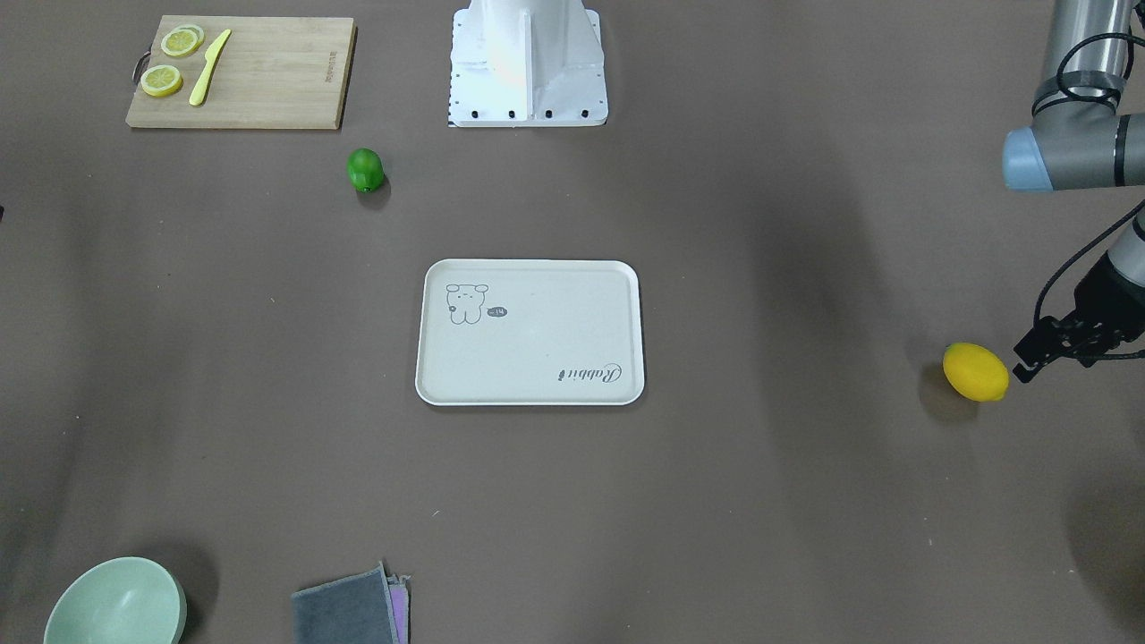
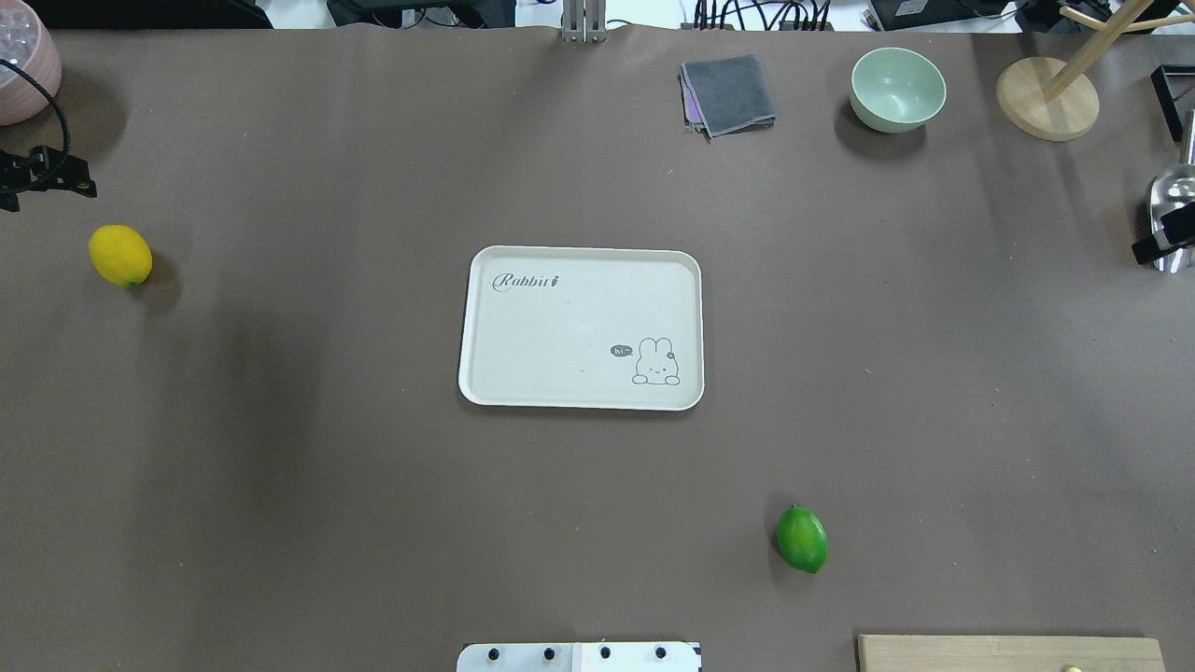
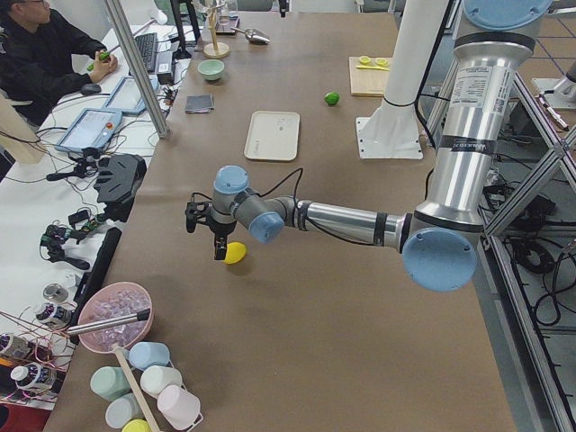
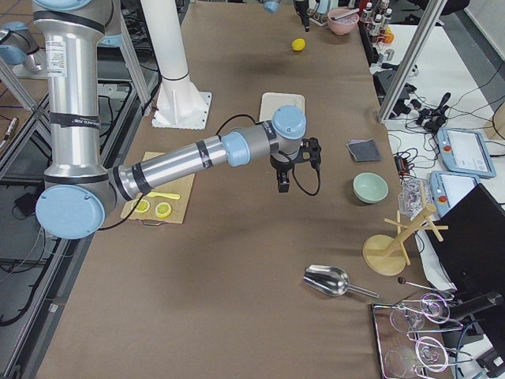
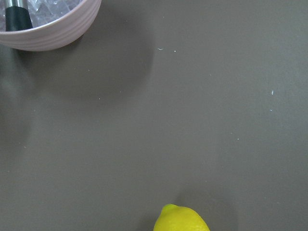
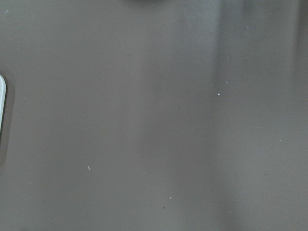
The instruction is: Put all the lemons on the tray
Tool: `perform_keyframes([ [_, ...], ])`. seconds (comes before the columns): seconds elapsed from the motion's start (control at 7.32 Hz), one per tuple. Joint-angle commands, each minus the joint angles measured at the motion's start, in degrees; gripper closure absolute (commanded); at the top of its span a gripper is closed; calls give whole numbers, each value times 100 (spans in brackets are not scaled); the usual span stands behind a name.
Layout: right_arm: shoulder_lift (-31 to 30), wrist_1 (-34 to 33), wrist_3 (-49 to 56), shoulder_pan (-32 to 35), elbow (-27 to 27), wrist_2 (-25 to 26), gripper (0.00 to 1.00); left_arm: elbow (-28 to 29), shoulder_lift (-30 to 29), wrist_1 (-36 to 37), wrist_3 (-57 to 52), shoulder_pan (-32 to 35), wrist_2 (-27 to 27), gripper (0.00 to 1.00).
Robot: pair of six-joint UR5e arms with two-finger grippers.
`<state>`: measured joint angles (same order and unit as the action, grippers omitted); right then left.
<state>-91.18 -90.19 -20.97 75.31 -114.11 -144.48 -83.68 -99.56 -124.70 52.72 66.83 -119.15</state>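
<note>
The yellow lemon [image 2: 120,255] lies on the brown table far to the left of the tray; it also shows at the bottom edge of the left wrist view [image 5: 181,219]. The green lemon [image 2: 802,539] lies near the robot's side, right of the tray. The cream-white tray [image 2: 560,317] sits empty in the middle. My left gripper [image 2: 45,189] hovers just beyond the yellow lemon, apart from it, and looks open and empty. My right gripper [image 2: 1162,247] only shows at the right edge, high above the table; it is open.
A wooden cutting board [image 1: 268,80] with lemon slices and a yellow knife lies near the robot base [image 1: 528,63]. A green bowl [image 2: 897,89], grey cloth [image 2: 728,93], wooden stand [image 2: 1046,98] and pink bowl [image 2: 23,56] line the far edge. A metal scoop [image 2: 1172,201] lies at the right.
</note>
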Motion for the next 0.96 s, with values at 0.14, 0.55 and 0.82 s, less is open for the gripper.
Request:
perform_keyframes([
  [0.14,38,1,-1257,-682,-611,297,0,457,-55,-764,789,-371,50,2],
  [0.55,83,1,-1875,-1044,-823,491,0,440,-46,-801,1047,-724,454,2],
  [0.82,135,1,-1885,-1097,-823,500,0,449,6,-792,1038,-846,463,2],
])
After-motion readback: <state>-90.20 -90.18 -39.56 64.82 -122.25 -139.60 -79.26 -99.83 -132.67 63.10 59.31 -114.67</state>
